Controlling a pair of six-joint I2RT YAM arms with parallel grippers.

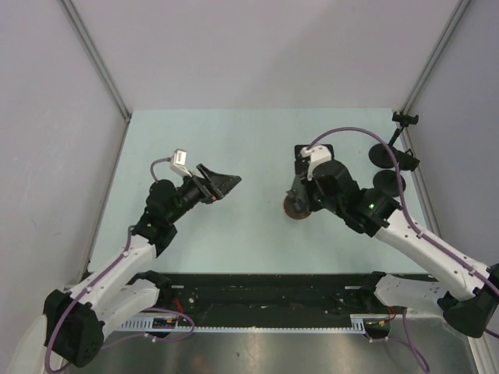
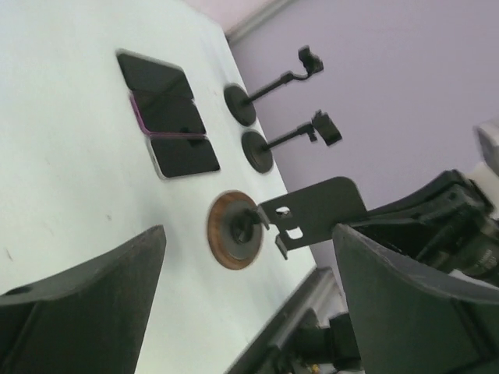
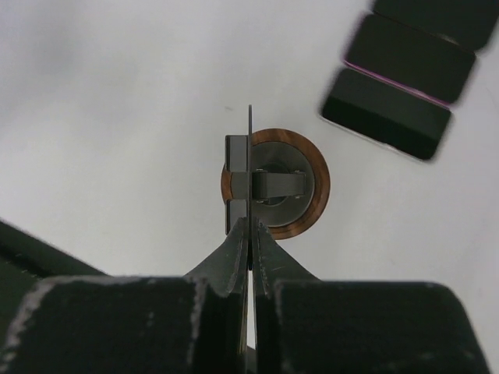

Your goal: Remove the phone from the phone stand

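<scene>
The phone stand has a round wooden base (image 1: 295, 207) and a thin black plate (image 2: 320, 209); the plate is bare in the left wrist view. My right gripper (image 3: 249, 224) is shut on that plate's edge (image 3: 249, 148), directly above the base (image 3: 308, 210). In the top view the right gripper (image 1: 299, 196) is mostly hidden under its wrist. Dark phones (image 2: 168, 117) lie flat side by side on the table behind the stand, also in the right wrist view (image 3: 398, 78). My left gripper (image 1: 226, 187) is open and empty, left of the stand, its fingers (image 2: 86, 296) framing it.
Two more black stands with round bases and clamp arms stand at the back right (image 1: 382, 156) (image 1: 387, 181), also in the left wrist view (image 2: 240, 104) (image 2: 257, 150). Grey walls enclose the pale green table (image 1: 234, 140). A black rail (image 1: 265, 292) runs along the near edge.
</scene>
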